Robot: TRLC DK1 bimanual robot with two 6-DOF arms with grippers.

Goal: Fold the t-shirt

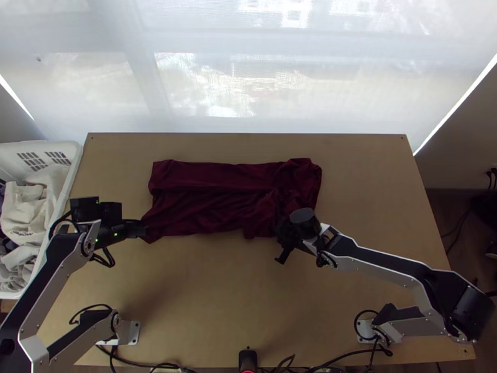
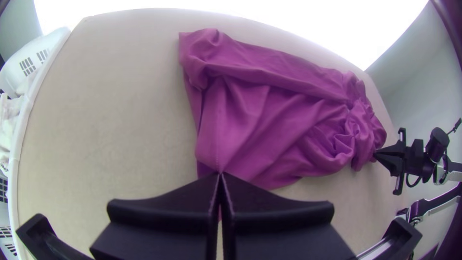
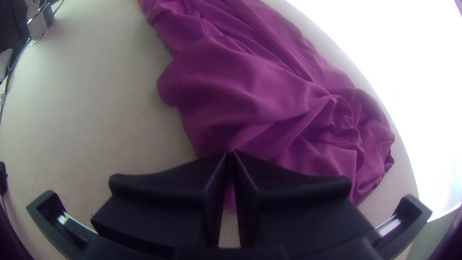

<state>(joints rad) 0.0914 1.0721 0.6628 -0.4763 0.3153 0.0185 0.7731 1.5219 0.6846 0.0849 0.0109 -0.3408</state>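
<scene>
Grasping the t-shirt's [image 1: 211, 205] near left corner – L gripper [image 1: 143, 230], jaws clenched; R gripper [image 1: 286, 235] also clenched on cloth, near edge twd right end. It lies wrinkled across mid/far table [image 1: 205, 298], bunched at right.

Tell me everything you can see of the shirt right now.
The shirt is dark red, soft-looking, thin cloth, lying as a wide, uneven strip across the table. A band along its far long side looks folded over; the middle has loose creases, and the right end is bunched. The left gripper pinches its near left corner; the right gripper pinches the near edge towards the right end. I can't tell sleeves or collar apart in the folds.
</scene>
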